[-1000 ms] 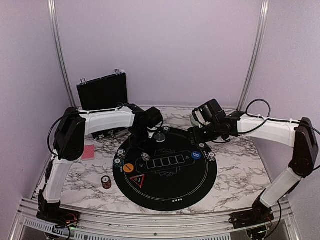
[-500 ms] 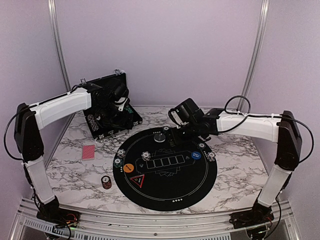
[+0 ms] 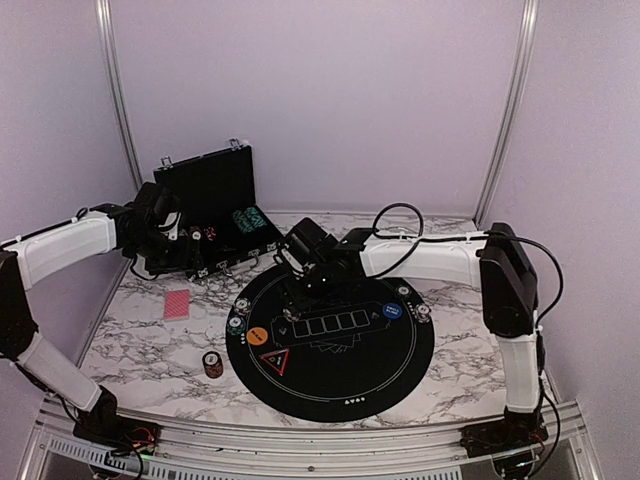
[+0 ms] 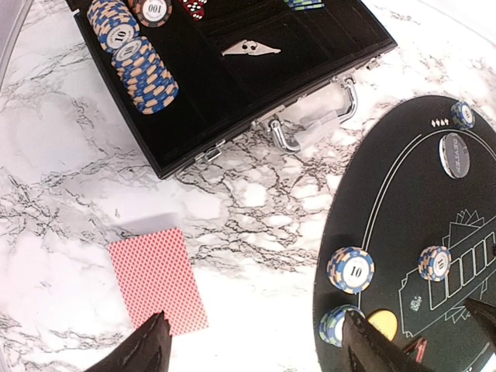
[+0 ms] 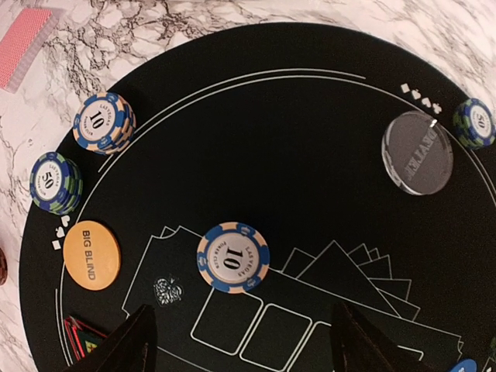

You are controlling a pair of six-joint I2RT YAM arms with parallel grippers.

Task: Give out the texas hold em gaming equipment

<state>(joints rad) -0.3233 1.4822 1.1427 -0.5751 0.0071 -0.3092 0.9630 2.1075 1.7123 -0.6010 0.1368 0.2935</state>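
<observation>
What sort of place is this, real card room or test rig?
Looks like a lab robot cell, not a card room: bare aluminium frame rails, a marble-pattern tabletop, and a round black poker mat staged on it.

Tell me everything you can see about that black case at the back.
The black case lies open on the marble table, near the round black mat, its lid standing upright. Its dark lining holds rows of striped chips, blue and peach, and red dice. The front edge carries silver latches and a clear handle.
</observation>
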